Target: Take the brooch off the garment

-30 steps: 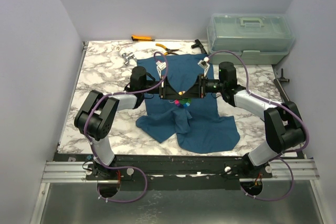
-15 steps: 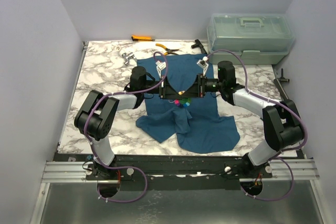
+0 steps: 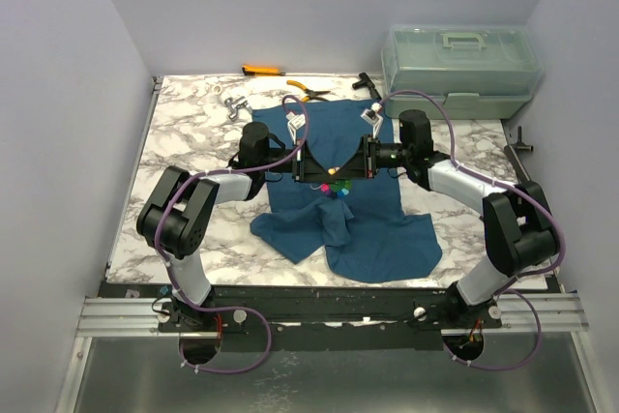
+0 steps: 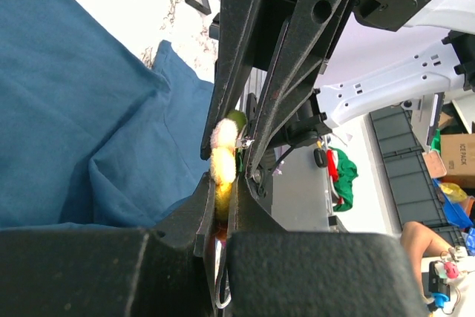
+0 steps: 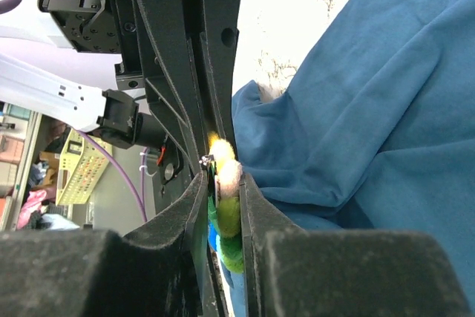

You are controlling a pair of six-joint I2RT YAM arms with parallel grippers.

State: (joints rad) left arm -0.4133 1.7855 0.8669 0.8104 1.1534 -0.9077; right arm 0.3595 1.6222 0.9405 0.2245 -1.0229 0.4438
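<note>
Well, from my remote seat I see the left fingers [image 4: 182,224] pinched nearly together on the brooch [image 4: 223,167], with yellow and pale beads squeezed between them. That bright cluster is held in the air above the middle of the garment [image 3: 372,229], which lies spread on the marble desk [image 3: 189,142], just where both arms meet. Coming from the other side, the right fingers [image 5: 184,211] stand narrow, clamped on the same cluster, green beads showing below
</note>
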